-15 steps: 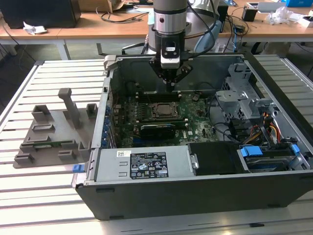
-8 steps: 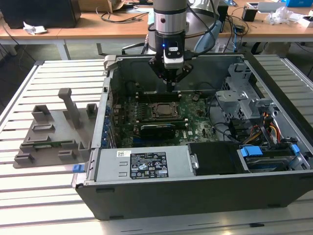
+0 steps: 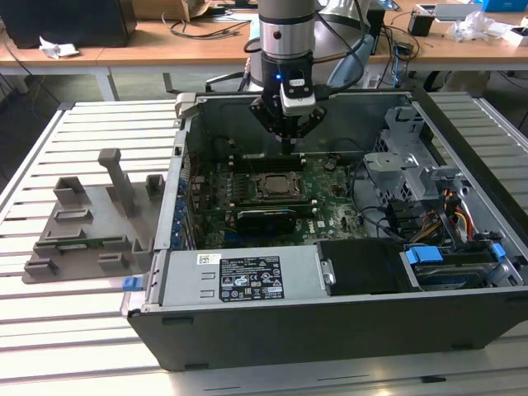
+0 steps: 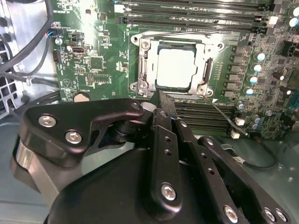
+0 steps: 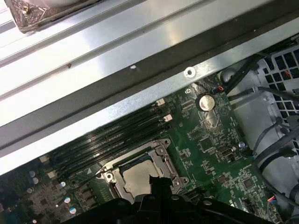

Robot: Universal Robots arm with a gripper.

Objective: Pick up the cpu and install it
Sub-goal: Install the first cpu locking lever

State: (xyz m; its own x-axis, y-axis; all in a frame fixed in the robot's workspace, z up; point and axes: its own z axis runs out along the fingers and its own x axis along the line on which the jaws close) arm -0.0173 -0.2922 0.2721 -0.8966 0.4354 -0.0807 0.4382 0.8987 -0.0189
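In the exterior view, the gripper point(image 3: 286, 142) is seen hanging above the open computer case point(image 3: 247, 285), near its back wall, with the fingers drawn together to a point and nothing held between them. The cpu point(image 3: 273, 186) is seen lying flat inside the socket frame point(image 3: 271, 186) at the middle of the green board point(image 3: 330, 216).

In the second wrist view, the cpu point(image 4: 175, 68) is shown seated square in the frame point(image 4: 174, 64), its dull metal top bare; the gripper point(image 4: 161, 99) is poised just off the frame's near edge, fingers pressed together.

In the first wrist view, the cpu point(image 5: 138, 178) is partly covered by the gripper point(image 5: 156, 183).

The chip is judged light, stiff and thin, with a smooth, slippery top and a delicate underside. It is best taken by two opposite edges, level, with little squeeze.
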